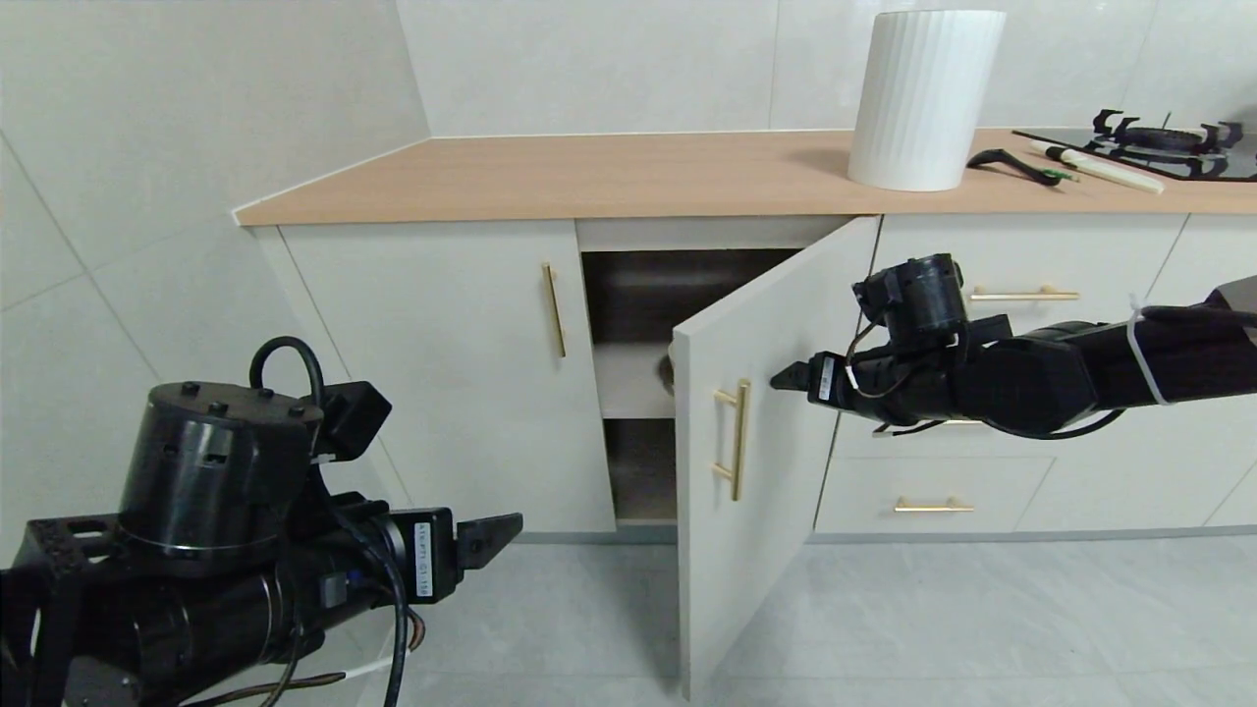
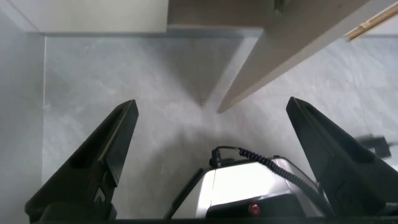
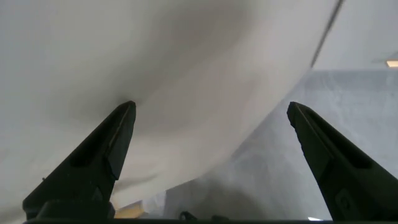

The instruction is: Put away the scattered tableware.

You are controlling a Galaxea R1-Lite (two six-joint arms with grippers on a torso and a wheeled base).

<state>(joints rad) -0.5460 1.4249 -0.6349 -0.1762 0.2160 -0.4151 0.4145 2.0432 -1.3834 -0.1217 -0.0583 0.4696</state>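
On the wooden counter at the far right lie a black utensil and a long white-handled utensil. My right gripper is level with the open cabinet door, just right of its gold handle. Its fingers are open and empty, with the door's pale face close in front of the gripper. My left gripper hangs low at the left over the floor, open and empty. A dark rounded object on the cabinet shelf is mostly hidden by the door.
A tall white ribbed container stands on the counter near a black stove. The door's lower corner juts over the grey floor. Drawers with gold handles lie behind my right arm. A closed cabinet door is at the left.
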